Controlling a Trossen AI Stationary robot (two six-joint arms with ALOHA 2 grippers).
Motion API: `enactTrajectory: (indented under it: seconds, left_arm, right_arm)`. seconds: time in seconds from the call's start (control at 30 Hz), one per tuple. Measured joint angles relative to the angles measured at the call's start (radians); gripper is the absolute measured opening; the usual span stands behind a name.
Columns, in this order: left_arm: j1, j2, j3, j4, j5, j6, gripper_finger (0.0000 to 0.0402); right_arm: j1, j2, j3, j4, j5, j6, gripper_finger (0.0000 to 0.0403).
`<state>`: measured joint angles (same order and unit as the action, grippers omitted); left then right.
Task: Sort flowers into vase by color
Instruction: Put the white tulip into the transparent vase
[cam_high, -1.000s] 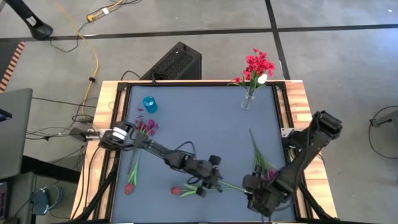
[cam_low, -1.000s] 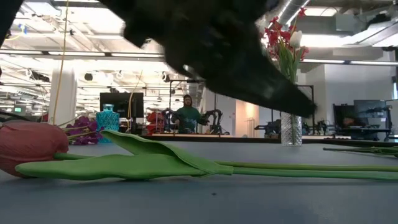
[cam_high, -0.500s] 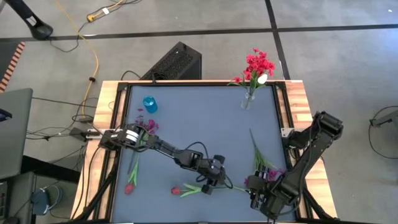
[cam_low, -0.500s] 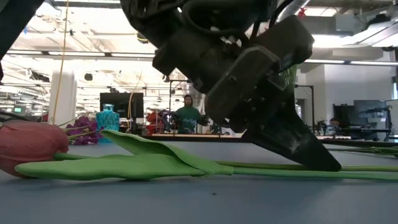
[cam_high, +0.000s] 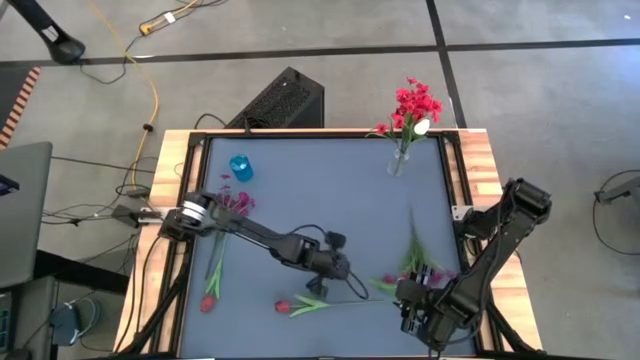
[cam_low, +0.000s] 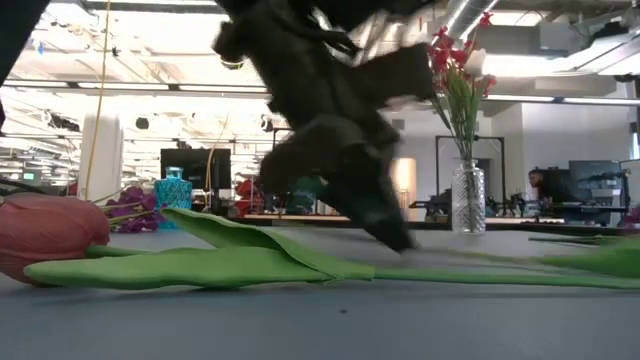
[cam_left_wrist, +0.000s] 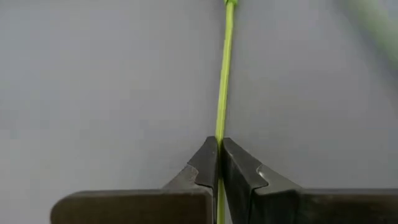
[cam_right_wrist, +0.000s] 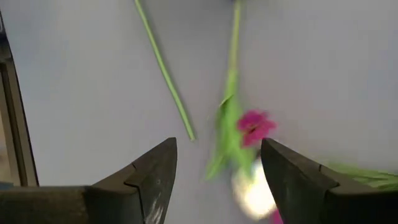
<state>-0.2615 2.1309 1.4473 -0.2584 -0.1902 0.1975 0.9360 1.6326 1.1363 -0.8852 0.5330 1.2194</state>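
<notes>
The step in hand looks like the pick-up of the white tulip (cam_high: 284, 306): the left gripper (cam_left_wrist: 218, 154) has its fingers pressed together on the tulip's thin green stem (cam_left_wrist: 224, 74), which runs straight out ahead of the fingertips over the grey table (cam_high: 320, 190). In the high view the bloom lies under the right gripper, toward the table's near edge.

Next, I judge, the flower must be lifted clear and carried to the glass vase (cam_high: 399, 160) of red flowers, well apart at the far side.

The right gripper (cam_right_wrist: 214, 165) waits with fingers spread wide over a magenta spray (cam_right_wrist: 255, 124).
</notes>
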Motion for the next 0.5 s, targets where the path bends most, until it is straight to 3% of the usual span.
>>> enactTrajectory:
  seconds: [0.1,0.17,0.27,0.4,0.5]
  left_arm:
    - [0.003,-0.127,-0.116,0.048,-0.094,0.018,0.0]
    - [0.018,-0.228,-0.228,0.105,-0.08,-0.014,0.0]
    - [0.047,-0.378,-0.442,0.301,0.021,-0.068,0.0]
    - [0.072,-0.56,-0.708,0.71,0.187,-0.135,0.0]
    - [0.079,-0.631,-0.874,1.016,0.243,-0.19,0.0]
  right_arm:
    - [0.005,-0.008,0.002,0.006,0.014,0.011,0.026]
    - [0.017,-0.01,0.003,0.002,0.039,0.01,0.026]
    - [0.037,-0.01,0.003,0.001,0.111,-0.012,0.026]
    - [0.046,-0.01,0.003,0.0,0.249,-0.061,0.026]
    - [0.038,-0.01,0.003,0.007,0.34,-0.098,0.026]
